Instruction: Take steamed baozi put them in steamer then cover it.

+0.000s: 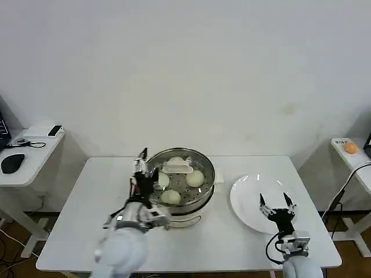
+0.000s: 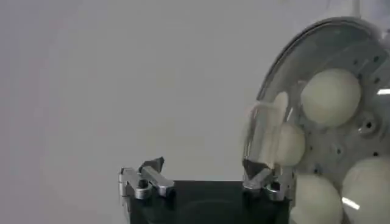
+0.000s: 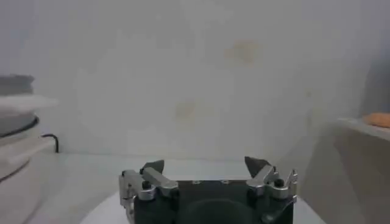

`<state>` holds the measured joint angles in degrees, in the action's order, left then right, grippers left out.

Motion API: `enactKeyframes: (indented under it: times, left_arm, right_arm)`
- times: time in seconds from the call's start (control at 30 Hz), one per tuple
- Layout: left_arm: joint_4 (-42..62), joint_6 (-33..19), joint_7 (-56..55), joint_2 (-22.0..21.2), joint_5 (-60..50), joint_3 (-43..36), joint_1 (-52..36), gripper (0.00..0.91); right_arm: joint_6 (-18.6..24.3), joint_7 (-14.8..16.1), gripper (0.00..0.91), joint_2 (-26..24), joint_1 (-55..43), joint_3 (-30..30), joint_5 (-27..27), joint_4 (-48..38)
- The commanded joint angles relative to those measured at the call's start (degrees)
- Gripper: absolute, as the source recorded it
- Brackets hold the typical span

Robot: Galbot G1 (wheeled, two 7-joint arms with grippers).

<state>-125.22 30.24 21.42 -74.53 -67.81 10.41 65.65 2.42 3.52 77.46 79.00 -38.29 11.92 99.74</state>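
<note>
On the white desk (image 1: pixel 232 243) the stainless-steel steamer (image 1: pixel 179 200) stands near the middle, with the steamed baozi (image 1: pixel 195 178) lying inside it on the perforated tray; four pale buns can be made out in the head view, and the left wrist view shows them through clear glass. The glass lid (image 1: pixel 186 155) with its cream handle (image 1: pixel 177 168) sits on top of the steamer. The left pincer (image 1: pixel 142 168) is at the steamer's left rim, its two fingers spread apart and gripping nothing; in the left wrist view the left pincer (image 2: pixel 204 178) has one fingertip at the lid's edge and the other against the bare wall. To the right of the steamer, just beside it, lies a flat white plate (image 1: pixel 243 197). The right pincer (image 1: pixel 276 207) hangs over the near part of that plate, its fingers parted and holding nothing; the right wrist view shows the right pincer (image 3: pixel 205 167) released likewise, pointed toward the wall, with the steamer (image 3: pixel 15 122) off at one edge.
</note>
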Motion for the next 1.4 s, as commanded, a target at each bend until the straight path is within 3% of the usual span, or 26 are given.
enactKeyframes:
  times: [0.03,0.17,0.33,0.5,0.73,1.4]
  left_arm:
    - [3.24,-22.41,-9.67,10.23,54.64,27.29,10.31,0.907]
    - [7.99,-28.03,-15.34,10.66,60.21,29.77,16.57,0.907]
    - [12.83,-28.19,-19.13,9.11,64.10,29.23,18.24,0.907]
    - [16.64,-26.66,-20.84,8.72,67.83,28.84,20.15,0.907]
    - [19.66,-26.00,-22.88,7.29,70.22,28.13,22.24,0.907]
    - [13.28,-25.44,-24.09,4.43,77.18,26.18,31.56,0.907]
  right_arm:
    - [-2.87,-0.38,0.907,-2.50,2.58,2.54,3.25,5.51]
    - [-3.42,-0.67,0.907,-4.00,3.56,4.04,3.38,6.70]
    - [-3.51,-0.16,0.907,-3.79,4.08,5.18,2.12,7.27]
    - [-7.29,-2.51,0.907,-4.02,5.32,7.62,4.24,9.18]
    - [-7.73,-4.79,0.907,-6.31,6.27,8.56,7.86,9.67]
    - [-6.72,-6.56,0.907,-7.13,9.31,8.99,4.28,10.67]
